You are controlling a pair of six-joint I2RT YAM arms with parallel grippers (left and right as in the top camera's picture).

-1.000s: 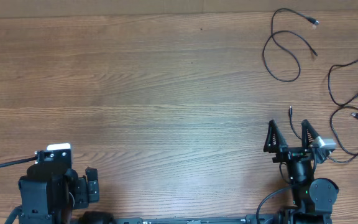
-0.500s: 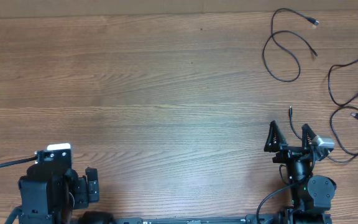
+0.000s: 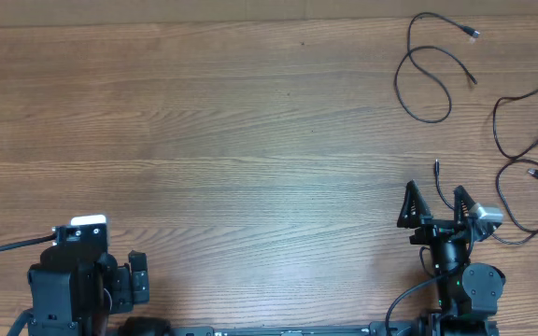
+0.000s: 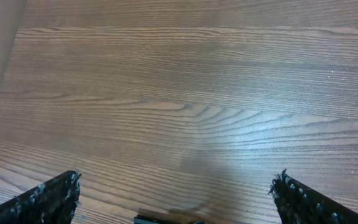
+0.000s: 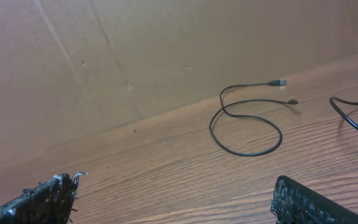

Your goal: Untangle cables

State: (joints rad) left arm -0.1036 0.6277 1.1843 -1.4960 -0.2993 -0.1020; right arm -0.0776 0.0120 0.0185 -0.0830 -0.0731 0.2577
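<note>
Brown wood grain runs across the table (image 3: 250, 140). At its near edge the left gripper (image 4: 176, 184) hangs over bare boards with its jaws spread wide and nothing between them. The right gripper (image 3: 432, 192) is at the same edge on the other side, fingers likewise splayed apart and empty, pointing away from the base. Just beyond its fingertips lies a small black plug end (image 3: 436, 168); I cannot tell which wire it belongs to. To the right of that gripper, along the table's right edge, a thin black cable (image 3: 500, 191) winds in loose curves, passing close by the gripper without being held. Farther off, at the far right corner, a second looped cable (image 3: 426, 120) lies apart from the first, with its two plug ends spread near the back edge. Behind it rises a plain tan wall (image 5: 104, 62).
</note>
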